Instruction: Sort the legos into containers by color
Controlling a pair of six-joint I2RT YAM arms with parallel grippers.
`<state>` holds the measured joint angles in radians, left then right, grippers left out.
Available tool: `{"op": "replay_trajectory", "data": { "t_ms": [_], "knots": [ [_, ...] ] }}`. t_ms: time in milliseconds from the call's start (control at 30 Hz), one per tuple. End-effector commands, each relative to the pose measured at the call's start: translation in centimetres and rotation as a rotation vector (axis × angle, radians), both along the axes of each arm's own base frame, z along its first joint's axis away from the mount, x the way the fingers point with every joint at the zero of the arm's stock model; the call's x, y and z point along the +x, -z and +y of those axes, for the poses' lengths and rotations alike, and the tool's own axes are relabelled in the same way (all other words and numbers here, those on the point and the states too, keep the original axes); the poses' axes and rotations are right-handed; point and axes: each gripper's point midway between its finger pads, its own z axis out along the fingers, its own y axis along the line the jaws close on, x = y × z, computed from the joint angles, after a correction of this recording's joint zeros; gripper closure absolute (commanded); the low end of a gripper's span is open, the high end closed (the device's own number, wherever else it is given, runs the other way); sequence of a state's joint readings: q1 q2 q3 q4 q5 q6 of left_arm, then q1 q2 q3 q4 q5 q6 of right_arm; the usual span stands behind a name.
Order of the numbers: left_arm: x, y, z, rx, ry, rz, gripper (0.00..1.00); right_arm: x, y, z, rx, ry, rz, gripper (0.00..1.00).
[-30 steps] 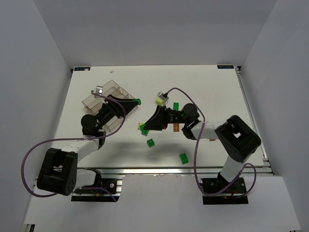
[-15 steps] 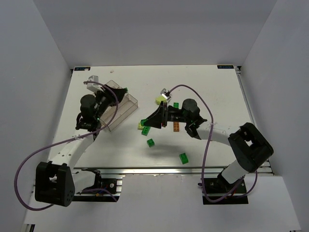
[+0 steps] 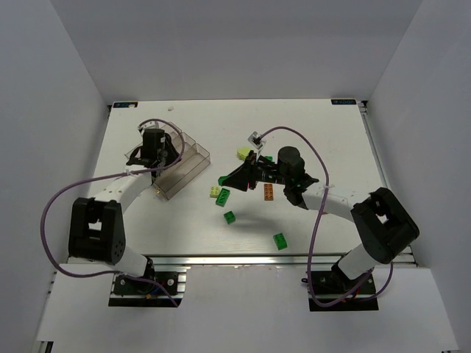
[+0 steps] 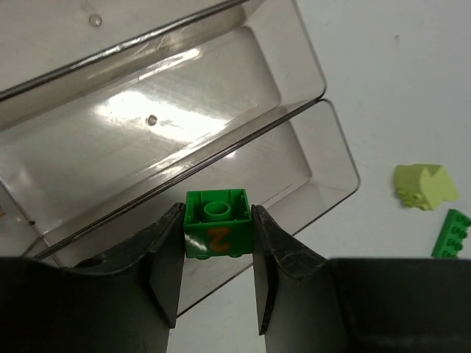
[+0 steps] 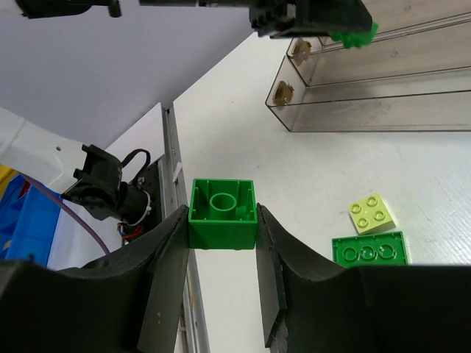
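Note:
My left gripper (image 3: 160, 156) hangs over the clear ridged tray (image 3: 185, 170) at the left. It is shut on a green brick printed with an orange "2" (image 4: 217, 232), held above the tray's (image 4: 294, 158) near compartment. My right gripper (image 3: 224, 179) is shut on a plain green brick (image 5: 223, 213), held above the table right of the tray (image 5: 383, 103). On the table lie a small lime brick (image 3: 215, 191), a flat green brick (image 3: 223, 196), two more green bricks (image 3: 230, 217) (image 3: 280, 240), an orange brick (image 3: 269, 193) and a larger lime brick (image 3: 243, 153).
The right arm stretches over the table's middle, above the orange brick. The left wrist view shows the lime brick (image 4: 425, 187) and the flat green one (image 4: 452, 234) right of the tray. White walls close in the table on three sides.
My left gripper has carried its green brick from the tray's right end back over the tray. My right gripper has shifted slightly with its green brick.

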<state>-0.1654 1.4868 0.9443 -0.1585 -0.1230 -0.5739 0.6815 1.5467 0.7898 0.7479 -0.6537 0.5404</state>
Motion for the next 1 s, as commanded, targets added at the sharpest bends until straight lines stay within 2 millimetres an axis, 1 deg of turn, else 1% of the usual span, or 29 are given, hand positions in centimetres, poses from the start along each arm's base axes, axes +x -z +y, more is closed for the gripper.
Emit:
{"op": "replay_trajectory", "data": {
  "t_ms": [0,100,200,233,267,300,333,367,400,433,500,533,567,633,733,767,800,833,867,900,933,967],
  "knots": [
    [0.2,0.5,0.0,0.025,0.017,0.058,1.00,1.1,-2.0,0.4,0.027,0.015,-0.057,1.00],
    [0.2,1.6,0.0,0.030,0.023,0.102,0.99,1.2,-1.8,0.4,0.024,0.018,-0.049,1.00],
    [0.2,2.1,0.1,0.036,0.017,0.111,0.90,1.4,-1.7,0.4,0.022,0.020,-0.047,1.00],
    [0.1,2.1,0.1,0.038,0.018,0.111,0.83,1.3,-1.6,0.5,0.020,0.020,-0.044,1.00],
    [0.1,2.0,0.1,0.039,0.017,0.110,0.80,1.4,-1.5,0.5,0.019,0.020,-0.043,1.00],
    [0.1,2.1,0.2,0.041,0.014,0.115,0.74,1.5,-1.5,0.5,0.017,0.023,-0.044,1.00],
    [0.0,2.2,0.1,0.039,0.016,0.117,0.62,1.6,-1.4,0.5,0.016,0.024,-0.045,1.00],
    [0.1,1.8,0.0,0.030,0.020,0.105,0.54,1.6,-1.4,0.5,0.015,0.024,-0.044,1.00],
    [0.0,1.8,-0.1,0.025,0.024,0.103,0.52,1.7,-1.3,0.5,0.012,0.027,-0.043,1.00],
    [0.0,1.8,-0.1,0.022,0.025,0.105,0.43,1.8,-1.2,0.5,0.010,0.029,-0.044,1.00],
    [-0.1,1.6,-0.5,0.004,0.038,0.096,0.41,1.9,-1.3,0.5,0.008,0.033,-0.055,1.00],
    [-0.2,1.5,-0.6,0.001,0.043,0.095,0.32,2.0,-1.2,0.5,0.002,0.037,-0.056,1.00],
    [-0.3,1.4,-0.7,-0.004,0.043,0.089,0.19,2.2,-1.2,0.5,-0.002,0.039,-0.064,1.00],
    [-0.4,1.0,-0.8,-0.015,0.050,0.080,0.17,2.4,-1.1,0.5,-0.008,0.046,-0.076,1.00],
    [-0.7,-0.4,-1.3,-0.045,0.063,0.039,0.14,3.1,-1.3,0.6,-0.026,0.060,-0.121,1.00],
    [-0.6,-1.2,-1.5,-0.060,0.070,0.008,0.14,3.4,-1.3,0.6,-0.037,0.066,-0.133,1.00],
    [-1.0,-2.6,-1.7,-0.076,0.083,-0.031,0.13,3.8,-1.3,0.6,-0.049,0.073,-0.172,1.00],
    [-1.1,-3.7,-1.9,-0.082,0.094,-0.064,0.13,4.0,-0.6,0.6,-0.079,0.069,-0.174,1.00],
    [-1.2,-4.8,-1.9,-0.080,0.103,-0.098,0.13,4.6,-1.6,1.0,-0.081,0.067,-0.215,1.00],
    [-2.0,-7.2,-2.7,-0.096,0.171,-0.176,0.13,5.3,-1.1,1.2,-0.112,0.070,-0.264,1.00],
    [-2.6,-7.9,-2.8,-0.105,0.181,-0.198,0.12,5.7,-1.1,1.4,-0.129,0.066,-0.298,1.00],
    [-2.9,-9.2,-2.8,-0.087,0.208,-0.255,0.11,6.1,-0.5,1.5,-0.167,0.057,-0.314,1.00]
  ]
}}
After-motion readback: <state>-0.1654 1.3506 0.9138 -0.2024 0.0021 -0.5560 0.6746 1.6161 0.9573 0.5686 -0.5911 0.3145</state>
